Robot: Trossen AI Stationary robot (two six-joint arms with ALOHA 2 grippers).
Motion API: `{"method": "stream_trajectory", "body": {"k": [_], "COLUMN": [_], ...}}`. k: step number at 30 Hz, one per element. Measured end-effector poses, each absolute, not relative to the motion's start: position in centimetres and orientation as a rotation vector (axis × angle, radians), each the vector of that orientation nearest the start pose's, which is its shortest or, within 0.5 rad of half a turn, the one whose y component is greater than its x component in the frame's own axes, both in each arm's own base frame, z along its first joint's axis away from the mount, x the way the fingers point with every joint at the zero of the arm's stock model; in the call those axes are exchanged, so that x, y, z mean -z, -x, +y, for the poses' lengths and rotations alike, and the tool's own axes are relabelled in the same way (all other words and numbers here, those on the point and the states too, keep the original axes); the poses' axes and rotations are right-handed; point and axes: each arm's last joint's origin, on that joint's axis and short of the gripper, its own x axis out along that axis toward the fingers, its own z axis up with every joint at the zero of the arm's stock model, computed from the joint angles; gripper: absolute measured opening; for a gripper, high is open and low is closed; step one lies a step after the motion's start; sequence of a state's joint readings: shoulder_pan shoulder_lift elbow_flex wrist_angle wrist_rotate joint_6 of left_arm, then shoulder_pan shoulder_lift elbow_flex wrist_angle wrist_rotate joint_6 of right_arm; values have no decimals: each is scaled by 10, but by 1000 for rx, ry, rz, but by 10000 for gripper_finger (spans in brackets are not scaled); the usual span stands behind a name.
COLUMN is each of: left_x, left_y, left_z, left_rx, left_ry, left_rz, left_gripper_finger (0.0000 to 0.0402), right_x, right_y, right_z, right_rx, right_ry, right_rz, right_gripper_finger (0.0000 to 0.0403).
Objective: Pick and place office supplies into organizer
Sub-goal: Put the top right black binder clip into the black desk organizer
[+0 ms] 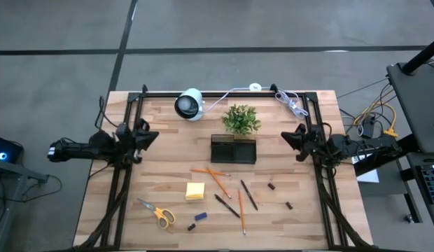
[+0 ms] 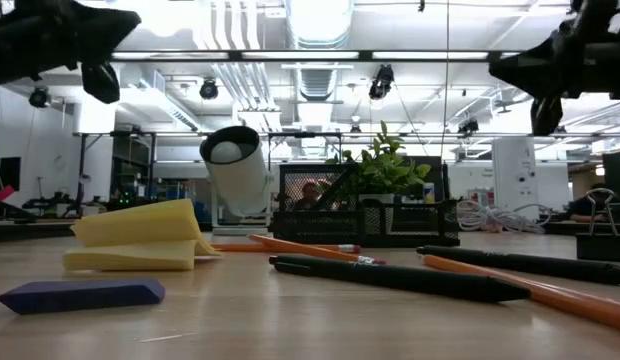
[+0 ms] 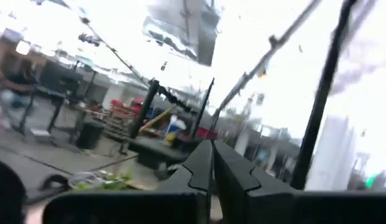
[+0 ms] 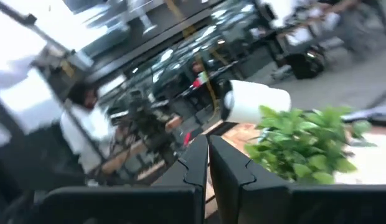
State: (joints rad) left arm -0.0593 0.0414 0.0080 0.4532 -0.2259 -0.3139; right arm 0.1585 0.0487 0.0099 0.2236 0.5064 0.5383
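Left end effector (image 1: 152,136): fingers pressed together, nothing held, raised over the tabletop's (image 1: 154,175) left edge
Right end effector (image 1: 288,136): fingers pressed together, nothing held, raised over the right edge
Organizer (image 1: 233,149): set at mid-tabletop, just before the plant (image 1: 241,119)
Office supplies (image 1: 217,189): scattered loose toward the near edge, untouched

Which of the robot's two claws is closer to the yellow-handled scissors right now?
The left. The left gripper sits at the table's left side, up and slightly left of the scissors. The right gripper is across the table on the far right side, much farther away.
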Motion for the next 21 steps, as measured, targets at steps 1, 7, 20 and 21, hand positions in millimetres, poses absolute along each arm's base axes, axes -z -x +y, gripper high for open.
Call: {"method": "stream_trajectory", "body": {"k": [1,7,20,21], "left_x": [-206,-205,-210,-211], "left_y": [-91,-92,-99,-100], "left_z": [1,1,1,1], "left_rx": [-94,-100,-88,-89], "left_ry": [395,416,467,476], "left_rz": [-449,-438,-483,-487], "left_gripper_finger": [0,0,30,43], "right_x": [-184,-184,-186,-188], "right_y": [-96,-96,-95,-95], "right_z": [1,1,1,1], "right_rx": [302,310,297,293], "right_ry": [-604,-613,-650,-653], "right_rz": [-270,-274,-303,-316], "right_gripper_finger": [9,9,75,84]}}
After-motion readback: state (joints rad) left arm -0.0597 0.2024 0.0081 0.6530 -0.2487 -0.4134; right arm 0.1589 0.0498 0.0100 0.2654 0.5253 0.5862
